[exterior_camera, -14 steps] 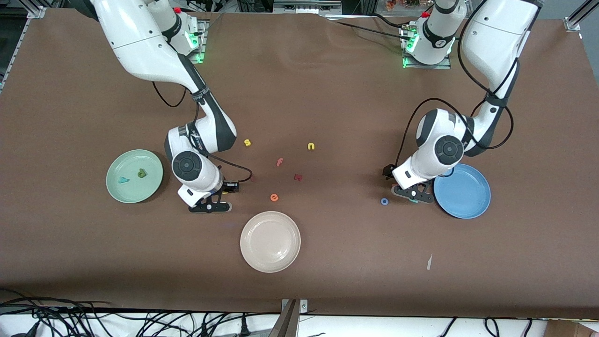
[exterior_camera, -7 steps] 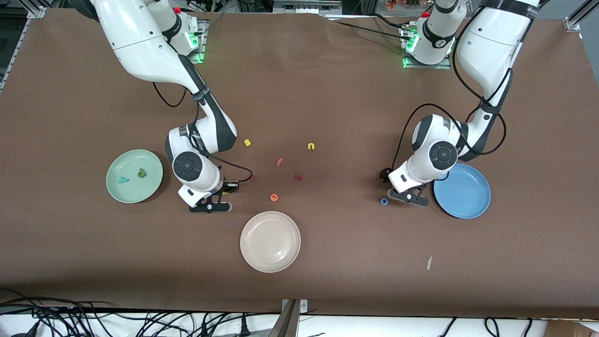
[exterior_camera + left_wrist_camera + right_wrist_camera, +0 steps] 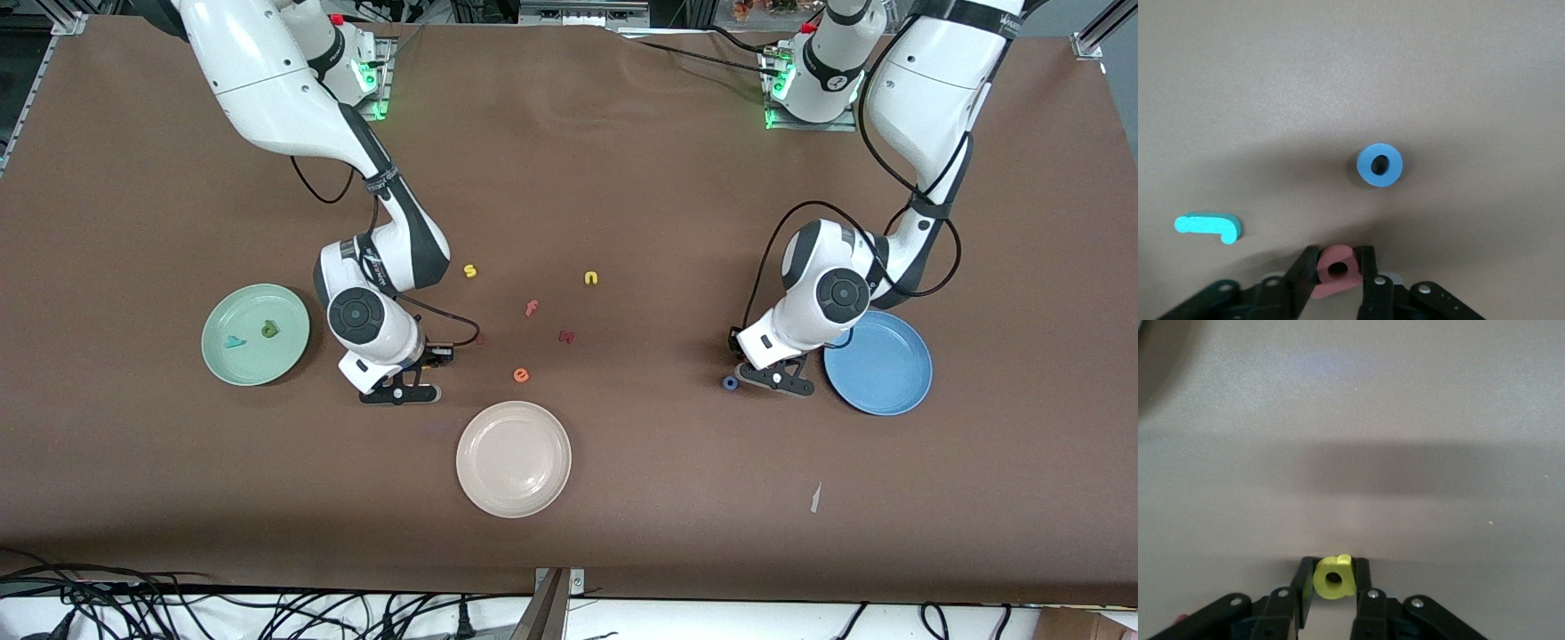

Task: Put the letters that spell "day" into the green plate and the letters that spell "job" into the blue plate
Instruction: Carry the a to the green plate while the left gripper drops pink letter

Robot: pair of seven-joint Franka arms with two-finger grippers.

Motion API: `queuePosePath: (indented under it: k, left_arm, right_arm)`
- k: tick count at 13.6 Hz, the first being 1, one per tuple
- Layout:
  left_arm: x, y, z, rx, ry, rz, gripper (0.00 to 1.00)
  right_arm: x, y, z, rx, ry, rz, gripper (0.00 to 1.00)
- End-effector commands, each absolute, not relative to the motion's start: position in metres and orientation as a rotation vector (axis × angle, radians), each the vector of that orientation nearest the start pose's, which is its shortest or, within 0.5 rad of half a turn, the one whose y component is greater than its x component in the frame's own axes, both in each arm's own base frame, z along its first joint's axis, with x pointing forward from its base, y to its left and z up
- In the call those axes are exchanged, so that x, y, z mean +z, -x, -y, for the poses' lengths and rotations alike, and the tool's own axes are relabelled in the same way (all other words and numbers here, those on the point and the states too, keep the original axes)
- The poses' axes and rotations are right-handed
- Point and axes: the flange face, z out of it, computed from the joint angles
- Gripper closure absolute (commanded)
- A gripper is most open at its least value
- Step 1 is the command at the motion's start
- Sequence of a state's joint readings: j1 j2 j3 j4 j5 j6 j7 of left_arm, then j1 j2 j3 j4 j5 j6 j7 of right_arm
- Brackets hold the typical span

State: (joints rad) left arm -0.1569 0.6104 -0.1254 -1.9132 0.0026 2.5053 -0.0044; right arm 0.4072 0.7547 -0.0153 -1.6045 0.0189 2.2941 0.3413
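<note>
My left gripper (image 3: 1337,268) is shut on the salmon-pink b (image 3: 1338,275), low at the table beside the blue plate (image 3: 889,378). The blue ring o (image 3: 1379,165) lies loose just ahead of the fingers, and the teal j (image 3: 1207,226) lies off to one side. In the front view the o (image 3: 730,382) sits next to the left gripper (image 3: 772,372). My right gripper (image 3: 1334,581) is shut on the yellow a (image 3: 1334,577), low at the table between the green plate (image 3: 249,366) and the orange e. On the green plate lie the teal y (image 3: 234,341) and the olive d (image 3: 269,330).
A cream plate (image 3: 513,480) sits nearer the front camera, mid-table. Loose letters lie between the arms: yellow s (image 3: 470,271), yellow n (image 3: 590,278), pink f (image 3: 531,308), a dark red letter (image 3: 565,336), orange e (image 3: 521,375). A paper scrap (image 3: 815,498) lies near the front edge.
Both grippers have closed: the left on the pink b, the right on the yellow a. The left hand also shifted slightly toward the blue o.
</note>
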Motion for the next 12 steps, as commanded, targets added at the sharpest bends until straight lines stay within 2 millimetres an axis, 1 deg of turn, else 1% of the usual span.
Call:
queuePosePath:
  k: [1,2,3,4,5,6,7,8,10,11,12]
  left_arm:
    - [0.172,-0.604,0.164,0.044,3.173,-0.428,0.81]
    - [0.182,-0.604,0.162,0.046,3.170,-0.425,0.81]
    - [0.197,-0.606,0.157,0.060,3.168,-0.415,0.81]
    - [0.218,-0.608,0.149,0.059,3.166,-0.402,0.80]
    - [0.241,-0.611,0.131,0.060,3.166,-0.365,0.80]
    - [0.259,-0.612,0.113,0.078,3.167,-0.324,0.75]
    - [0.272,-0.613,0.100,0.089,3.167,-0.297,0.70]
    - [0.281,-0.613,0.083,0.094,3.165,-0.307,0.69]
    - [0.281,-0.616,0.039,0.102,3.158,-0.422,0.70]
    - [0.278,-0.618,0.017,0.097,3.153,-0.457,0.70]
    - [0.270,-0.618,0.005,0.113,3.151,-0.480,0.70]
  right_arm:
    - [0.188,-0.641,-0.264,0.113,3.149,0.068,0.87]
    - [0.189,-0.641,-0.263,0.124,3.151,0.068,0.87]
    - [0.192,-0.642,-0.264,0.129,3.152,0.068,0.87]
    - [0.195,-0.643,-0.263,0.143,3.154,0.069,0.87]
    - [0.199,-0.645,-0.262,0.158,3.157,0.073,0.87]
    - [0.202,-0.645,-0.260,0.176,3.161,0.085,0.87]
    - [0.208,-0.646,-0.256,0.188,3.160,0.108,0.87]
    - [0.213,-0.647,-0.251,0.197,3.160,0.134,0.87]
    - [0.224,-0.648,-0.236,0.239,3.160,0.201,0.87]
    - [0.227,-0.647,-0.225,0.281,3.162,0.245,0.87]
    - [0.233,-0.646,-0.211,0.303,3.166,0.282,0.87]
